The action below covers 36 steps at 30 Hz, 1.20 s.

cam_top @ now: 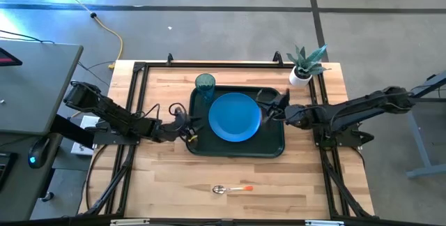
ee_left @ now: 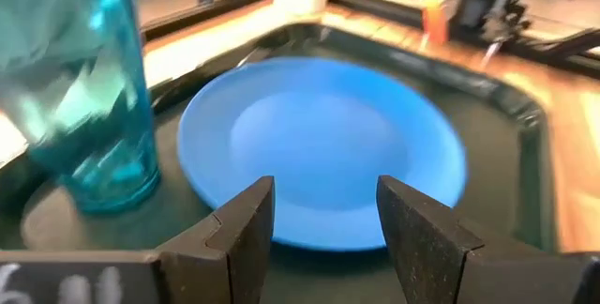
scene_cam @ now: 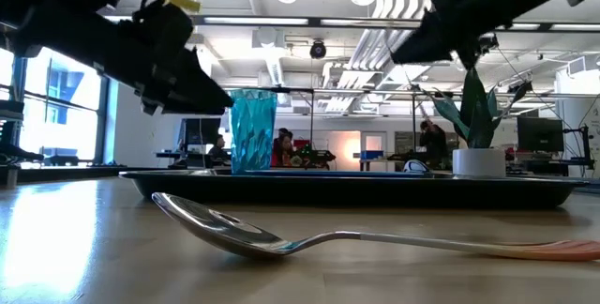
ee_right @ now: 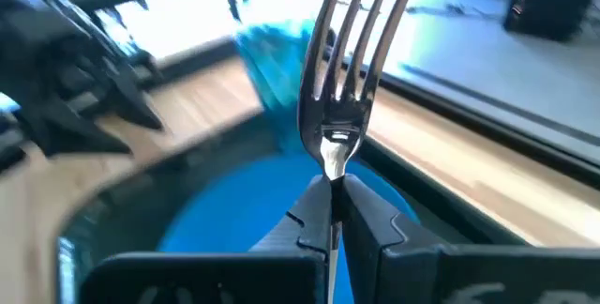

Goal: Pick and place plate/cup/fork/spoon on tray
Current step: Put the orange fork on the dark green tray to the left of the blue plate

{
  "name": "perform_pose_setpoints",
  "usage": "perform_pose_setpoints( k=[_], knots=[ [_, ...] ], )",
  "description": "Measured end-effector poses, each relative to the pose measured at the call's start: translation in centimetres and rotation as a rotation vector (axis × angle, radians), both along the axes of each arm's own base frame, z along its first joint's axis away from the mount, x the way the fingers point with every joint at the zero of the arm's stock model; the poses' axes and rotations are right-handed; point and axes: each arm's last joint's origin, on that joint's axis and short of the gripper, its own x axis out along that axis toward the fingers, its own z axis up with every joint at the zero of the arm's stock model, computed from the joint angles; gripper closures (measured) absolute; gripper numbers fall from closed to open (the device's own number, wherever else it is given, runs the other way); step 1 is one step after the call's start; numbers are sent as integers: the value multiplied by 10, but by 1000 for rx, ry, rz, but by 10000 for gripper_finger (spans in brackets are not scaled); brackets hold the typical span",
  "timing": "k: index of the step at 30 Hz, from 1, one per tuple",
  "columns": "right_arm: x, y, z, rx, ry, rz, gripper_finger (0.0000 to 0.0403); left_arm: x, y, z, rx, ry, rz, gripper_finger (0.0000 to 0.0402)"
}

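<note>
Tray [cam_top: 237, 149] lies at mid tabletop [cam_top: 174, 177], long side across. Plate [cam_top: 234, 116] flat inside it, roughly centred, slightly toward the right arm's side. Cup [cam_top: 205, 84] upright in the tray's far-left corner, close beside the plate's rim; in the low view the cup [scene_cam: 252, 131] stands above the tray's near rim [scene_cam: 375, 188]. Spoon [cam_top: 230, 189] off the tray, on bare wood near the front edge, bowl to the left, orange handle to the right; low view has the spoon [scene_cam: 309, 238] closest to the camera, bowl up. Right gripper [cam_top: 268, 109] over the tray's right part, at the plate's right edge. Right wrist view: its jaws are closed tight on the fork [ee_right: 342, 69], gripped at the neck just below the tines, tines pointing away from the wrist, blue plate [ee_right: 234, 220] beneath. The fork's handle shows below the jaw tips. Whether the fork touches the plate cannot be told. Left gripper [cam_top: 187, 125] at the tray's left rim, low, facing the plate. Left wrist view: fingers [ee_left: 246, 234] spread apart with nothing between them, plate [ee_left: 319, 144] straight ahead, cup [ee_left: 80, 88] to one side. White pot with green plant [cam_top: 304, 65] at the far-right tabletop corner, close to the tray.
</note>
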Motion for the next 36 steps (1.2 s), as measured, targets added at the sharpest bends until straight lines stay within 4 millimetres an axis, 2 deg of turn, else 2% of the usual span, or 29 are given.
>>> perform_pose_setpoints(
  k=[6, 15, 21, 30, 36],
  knots=[
    [27, 3, -3, 47, -190, -11, 402, 2, -4, 8, 13, -67, -31, 222],
    [62, 6, -40, 133, -359, -130, 402, 12, -21, 22, 88, -70, -97, 222],
    [73, 8, -45, 199, -512, -110, 401, 15, -34, 12, 209, 12, -100, 222],
    [101, 25, -44, 162, -536, -167, 400, 41, -56, 7, 332, 75, -107, 222],
    [124, 40, -41, 108, -520, -165, 399, 52, -72, 8, 451, 109, 6, 222]
  ],
)
